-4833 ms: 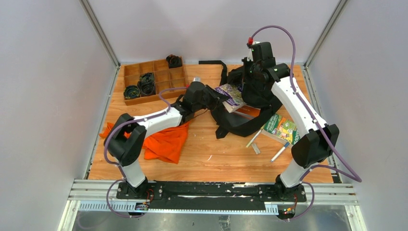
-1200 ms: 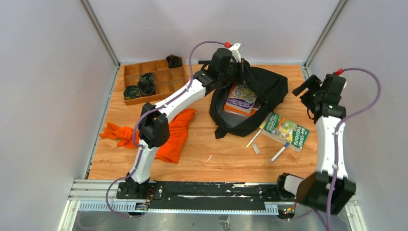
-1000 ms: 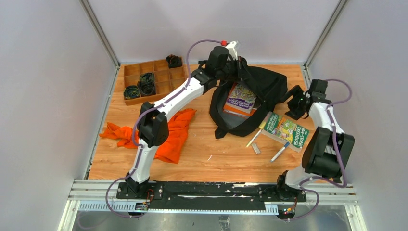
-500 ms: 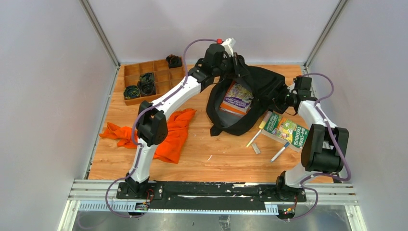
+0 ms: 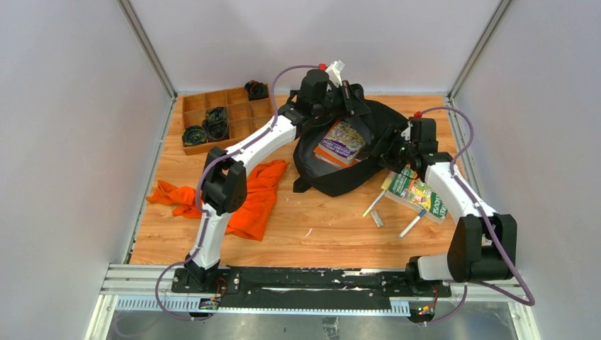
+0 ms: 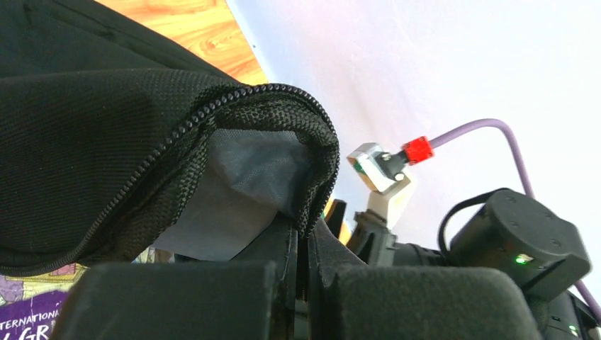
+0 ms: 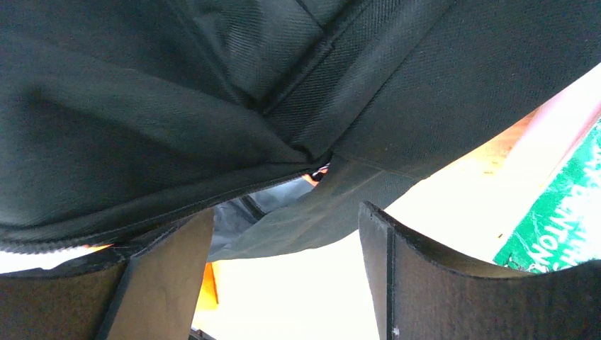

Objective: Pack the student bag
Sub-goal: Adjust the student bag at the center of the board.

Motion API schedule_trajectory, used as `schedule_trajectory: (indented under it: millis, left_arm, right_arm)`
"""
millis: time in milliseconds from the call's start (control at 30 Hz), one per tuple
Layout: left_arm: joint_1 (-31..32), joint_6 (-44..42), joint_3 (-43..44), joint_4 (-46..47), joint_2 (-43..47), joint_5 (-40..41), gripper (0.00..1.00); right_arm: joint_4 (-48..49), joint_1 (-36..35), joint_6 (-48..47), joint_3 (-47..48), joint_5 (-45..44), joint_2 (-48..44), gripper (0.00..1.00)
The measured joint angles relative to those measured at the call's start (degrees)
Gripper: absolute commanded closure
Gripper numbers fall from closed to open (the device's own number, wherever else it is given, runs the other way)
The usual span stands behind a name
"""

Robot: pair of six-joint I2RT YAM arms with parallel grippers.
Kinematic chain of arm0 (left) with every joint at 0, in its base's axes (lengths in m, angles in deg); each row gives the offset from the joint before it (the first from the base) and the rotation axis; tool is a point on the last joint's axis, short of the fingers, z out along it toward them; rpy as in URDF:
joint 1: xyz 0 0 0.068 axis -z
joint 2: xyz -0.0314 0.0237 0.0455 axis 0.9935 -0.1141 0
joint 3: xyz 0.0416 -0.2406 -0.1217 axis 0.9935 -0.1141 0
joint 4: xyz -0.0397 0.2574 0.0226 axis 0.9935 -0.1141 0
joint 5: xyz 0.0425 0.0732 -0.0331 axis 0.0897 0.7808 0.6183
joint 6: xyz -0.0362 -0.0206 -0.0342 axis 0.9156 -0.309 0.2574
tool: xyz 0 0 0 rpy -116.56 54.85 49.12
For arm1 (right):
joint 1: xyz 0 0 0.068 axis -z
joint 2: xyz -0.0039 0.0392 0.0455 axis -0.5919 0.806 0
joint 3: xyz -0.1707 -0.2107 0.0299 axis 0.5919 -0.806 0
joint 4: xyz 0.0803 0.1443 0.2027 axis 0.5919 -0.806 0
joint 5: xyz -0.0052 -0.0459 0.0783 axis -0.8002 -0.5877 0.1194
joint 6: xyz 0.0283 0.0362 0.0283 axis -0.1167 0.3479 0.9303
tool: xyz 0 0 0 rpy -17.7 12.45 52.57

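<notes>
1. The student bag (image 5: 333, 180) lay toward 12 o'clock on the table (image 5: 312, 227), with a purple-covered book (image 5: 339, 140) showing inside its raised mouth.
2. The left gripper (image 6: 301, 248) was pinched shut on the zippered rim (image 6: 234, 106) at the bag's 12 o'clock edge. The right gripper (image 7: 283, 237) stood with its jaws apart at the 3 o'clock edge (black fabric hung just above its fingers, unpinched).
3. The right gripper would do best to close on the firm seam, not the loose lining. It could then draw toward 3 o'clock against the left's hold, keeping the mouth wide for the green book (image 5: 419, 193).
4. The bag's long axis seemed to run from 7 to 1 o'clock, with the mouth facing upward.
</notes>
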Motion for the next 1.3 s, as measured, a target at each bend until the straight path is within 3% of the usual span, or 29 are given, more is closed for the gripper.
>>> schedule_trajectory:
  millis: [100,133,200,233,267,433,633,767,1133,1267,1300]
  left_arm:
    - [0.0,0.0,0.0,0.6,0.1,0.0,1.00]
    - [0.0,0.0,0.0,0.6,0.2,-0.1,1.00]
    - [-0.1,0.0,0.0,0.6,0.3,-0.1,1.00]
    - [-0.1,0.0,0.0,0.6,0.4,-0.1,1.00]
    - [-0.2,0.0,0.0,0.6,0.5,-0.2,1.00]
    - [-1.2,0.0,0.3,0.5,0.8,-1.0,1.00]
    - [-5.9,-0.1,4.8,0.2,0.9,-1.2,1.00]
    - [-9.4,0.2,4.9,1.0,1.4,-1.2,1.00]
    - [-9.0,1.1,3.9,-0.3,1.6,-3.9,1.00]
    - [-8.1,0.1,-1.5,0.0,4.5,-4.8,1.00]
    - [-7.8,-0.7,-4.0,0.0,6.1,-4.7,1.00]
  right_arm:
    - [0.2,-1.3,0.2,0.1,-1.1,2.4,0.29]
    - [0.3,-1.6,0.2,0.2,-1.5,3.5,0.37]
    - [0.3,-2.1,0.1,0.6,-2.1,6.3,0.68]
    - [0.2,-2.3,0.1,1.0,-2.4,7.7,0.88]
    - [0.2,-2.5,0.0,1.2,-2.6,8.6,0.99]
    - [-2.1,-2.5,-1.2,4.6,-4.5,10.0,1.00]
    - [-10.8,-2.5,-6.8,25.3,-5.4,17.4,1.00]
    - [-12.3,-3.1,-9.5,33.7,-5.4,19.3,1.00]
    - [-10.3,-4.7,-10.4,25.8,-5.3,21.3,1.00]
    - [-10.2,-4.7,-10.6,25.6,-4.9,23.7,1.00]
    - [-10.2,-4.7,-10.7,25.5,-4.8,24.0,0.94]
